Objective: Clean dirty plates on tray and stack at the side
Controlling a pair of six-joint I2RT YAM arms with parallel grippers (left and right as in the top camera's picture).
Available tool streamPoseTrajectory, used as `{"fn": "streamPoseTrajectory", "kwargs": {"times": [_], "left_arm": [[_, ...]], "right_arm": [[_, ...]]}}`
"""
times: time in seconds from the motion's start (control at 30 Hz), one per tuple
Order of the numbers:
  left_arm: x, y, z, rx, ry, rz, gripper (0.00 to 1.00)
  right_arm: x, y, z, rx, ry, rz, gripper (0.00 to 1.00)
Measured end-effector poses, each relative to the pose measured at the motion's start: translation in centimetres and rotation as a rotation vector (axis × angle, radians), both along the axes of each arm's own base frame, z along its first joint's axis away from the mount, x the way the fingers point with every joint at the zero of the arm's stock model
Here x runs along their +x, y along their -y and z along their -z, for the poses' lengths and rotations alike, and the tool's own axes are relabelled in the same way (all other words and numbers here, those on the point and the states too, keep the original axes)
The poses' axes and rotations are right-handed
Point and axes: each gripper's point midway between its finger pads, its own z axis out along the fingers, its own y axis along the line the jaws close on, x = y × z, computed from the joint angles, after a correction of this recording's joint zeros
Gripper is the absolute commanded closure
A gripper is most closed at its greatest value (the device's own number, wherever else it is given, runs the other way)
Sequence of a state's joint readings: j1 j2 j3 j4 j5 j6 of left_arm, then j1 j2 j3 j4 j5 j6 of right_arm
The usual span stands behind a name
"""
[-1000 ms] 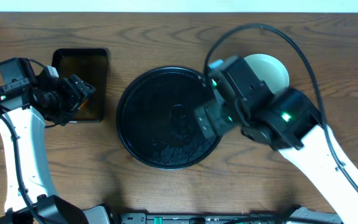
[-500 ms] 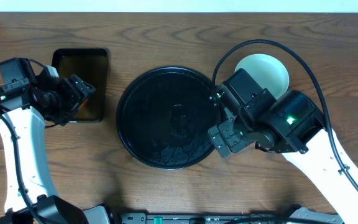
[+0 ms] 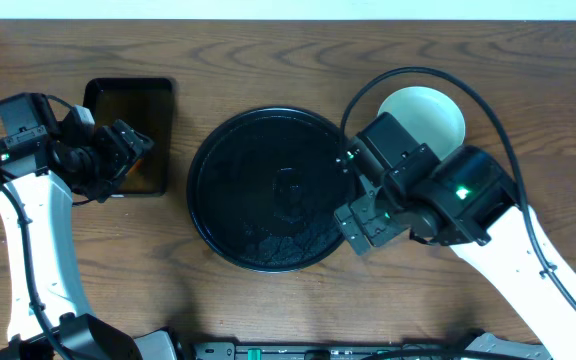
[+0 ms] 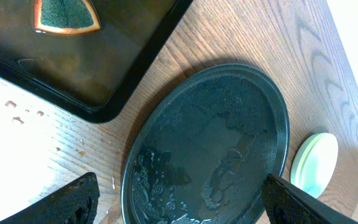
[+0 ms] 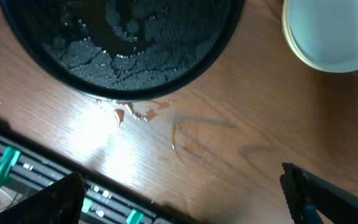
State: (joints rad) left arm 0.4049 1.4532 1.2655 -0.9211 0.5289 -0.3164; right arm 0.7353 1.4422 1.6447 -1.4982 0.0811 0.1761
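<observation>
The large round black tray [image 3: 268,190] sits mid-table, wet and bare of plates; it also shows in the left wrist view [image 4: 210,149] and the right wrist view [image 5: 123,43]. A stack of pale plates [image 3: 430,112] rests on the table right of the tray, partly hidden by my right arm; it shows in the left wrist view [image 4: 314,162] and the right wrist view [image 5: 328,31]. My right gripper [image 5: 185,199] is open and empty above the wood near the tray's front-right rim. My left gripper [image 4: 179,202] is open and empty, above the table left of the tray.
A rectangular black tray [image 3: 133,135] holding brownish water and a green sponge [image 4: 66,15] stands at the left. An orange-brown spill [image 5: 135,112] lies on the wood by the round tray's front edge. Equipment with green clips [image 5: 17,168] lines the front table edge.
My right arm has drawn back from over the round tray's right rim toward the front right, uncovering more of the plate stack. The left arm has not moved.
</observation>
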Motion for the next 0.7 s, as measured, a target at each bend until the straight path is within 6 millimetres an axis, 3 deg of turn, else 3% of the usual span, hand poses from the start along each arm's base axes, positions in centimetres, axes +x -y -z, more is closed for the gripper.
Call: {"fn": "streamPoseTrajectory", "kwargs": {"times": [0.27, 0.5, 0.7], "left_arm": [[0.0, 0.0, 0.0, 0.000, 0.000, 0.000, 0.16], [0.0, 0.0, 0.0, -0.001, 0.000, 0.000, 0.15], [0.0, 0.0, 0.0, -0.001, 0.001, 0.000, 0.15]], "right_arm": [[0.5, 0.7, 5.3, 0.027, 0.044, 0.018, 0.01], [1.9, 1.9, 8.6, 0.192, 0.247, 0.035, 0.01], [2.2, 4.0, 11.8, 0.321, 0.401, 0.066, 0.01]]}}
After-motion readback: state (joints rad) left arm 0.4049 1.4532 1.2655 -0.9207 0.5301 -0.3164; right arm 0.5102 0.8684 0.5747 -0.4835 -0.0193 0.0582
